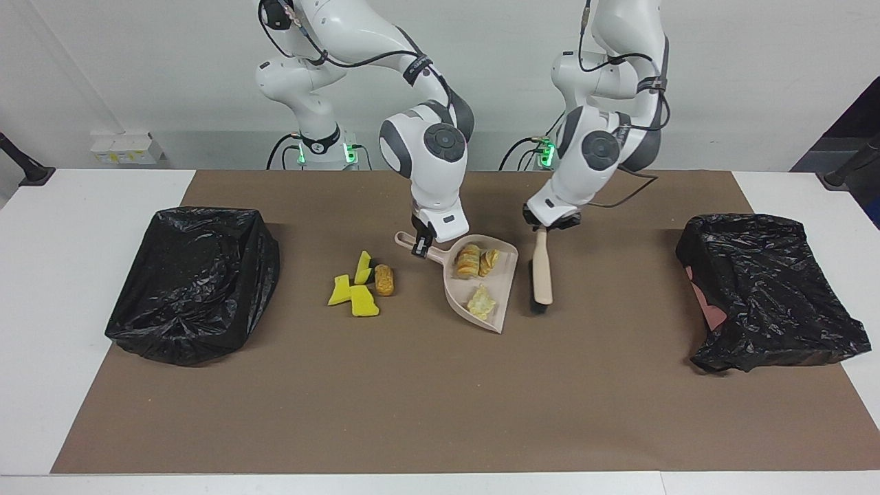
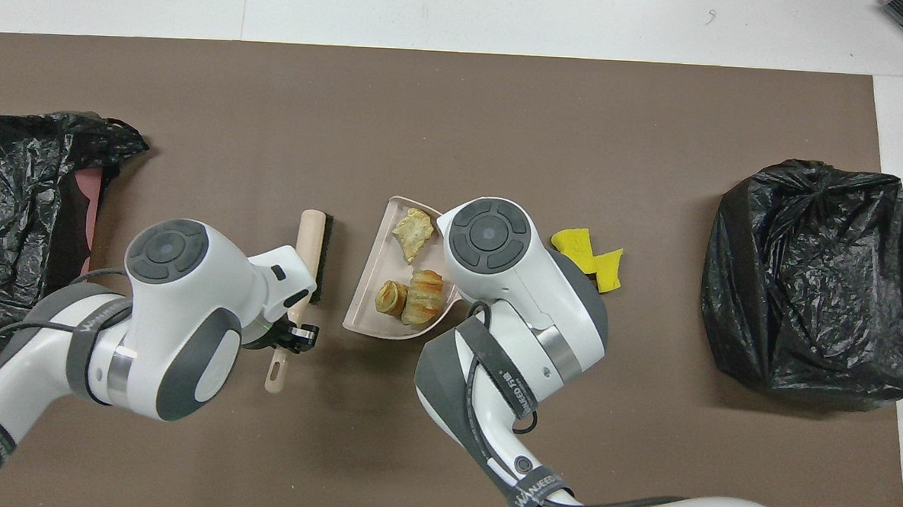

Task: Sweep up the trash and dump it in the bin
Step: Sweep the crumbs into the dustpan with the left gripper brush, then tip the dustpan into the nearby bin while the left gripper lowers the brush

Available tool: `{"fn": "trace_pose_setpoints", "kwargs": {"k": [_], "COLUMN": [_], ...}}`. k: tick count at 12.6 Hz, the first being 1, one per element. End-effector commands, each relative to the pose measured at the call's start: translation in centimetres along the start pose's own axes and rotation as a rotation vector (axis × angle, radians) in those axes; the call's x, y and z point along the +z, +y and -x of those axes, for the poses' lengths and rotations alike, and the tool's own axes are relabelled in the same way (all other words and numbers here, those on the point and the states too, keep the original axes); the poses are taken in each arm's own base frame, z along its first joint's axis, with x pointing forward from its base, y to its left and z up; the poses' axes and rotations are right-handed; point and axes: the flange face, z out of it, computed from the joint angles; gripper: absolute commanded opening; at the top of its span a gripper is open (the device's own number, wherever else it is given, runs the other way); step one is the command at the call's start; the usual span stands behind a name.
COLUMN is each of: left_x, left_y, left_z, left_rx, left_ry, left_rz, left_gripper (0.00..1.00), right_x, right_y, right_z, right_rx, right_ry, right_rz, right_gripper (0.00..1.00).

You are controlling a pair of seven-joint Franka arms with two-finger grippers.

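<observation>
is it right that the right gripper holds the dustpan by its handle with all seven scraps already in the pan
Not quite. The right gripper does hold the dustpan by its handle, but the facing view shows only three tan chunks in the pan; the yellow wedges and brown roll lie on the mat beside it.

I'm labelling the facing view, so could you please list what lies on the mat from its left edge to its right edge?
Black bin → yellow sponge wedges → brown roll → dustpan → brush → second black bin.
</observation>
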Motion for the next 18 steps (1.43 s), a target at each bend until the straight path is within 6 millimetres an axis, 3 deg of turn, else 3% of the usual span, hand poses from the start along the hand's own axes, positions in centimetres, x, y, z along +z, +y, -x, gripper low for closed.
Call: {"fn": "trace_pose_setpoints", "kwargs": {"k": [1, 3, 6, 8, 11, 13, 15, 18], "left_x": [-1.1, -1.1, -0.8, -0.5, 0.7, 1.8, 4.5, 5.1], "left_y": [-0.5, -0.3, 1.8, 4.4, 10.3, 12.5, 14.7, 15.8], "left_z": [0.1, 0.3, 1.2, 2.8, 6.9, 8.8, 11.0, 12.9], "left_rx": [0.005, -0.019, -0.073, -0.129, -0.171, -0.163, -0.17, -0.205], "left_ry": [0.007, 0.002, -0.004, -0.03, -0.061, -0.106, -0.114, -0.121], "left_rz": [-0.043, -0.047, -0.058, -0.074, -0.058, -0.021, -0.045, -0.008], "left_gripper": [0.0, 0.0, 0.0, 0.0, 0.0, 0.0, 0.0, 0.0], "right_x": [-1.4, -3.9, -8.8, -11.8, -15.5, -16.1, -15.2, -14.5], "right_y": [0.8, 2.2, 5.0, 6.8, 9.1, 11.3, 13.6, 15.4], "right_z": [1.0, 3.3, 9.1, 14.4, 25.0, 31.9, 39.6, 48.0], "right_rx": [0.0, 0.033, 0.075, 0.083, 0.066, 0.032, -0.014, -0.037], "right_ry": [0.03, 0.058, 0.1, 0.103, 0.09, 0.09, 0.076, -0.033], "right_rz": [0.008, 0.027, 0.058, 0.063, 0.049, 0.056, 0.057, 0.103], "right_gripper": [0.0, 0.0, 0.0, 0.0, 0.0, 0.0, 0.0, 0.0]}}
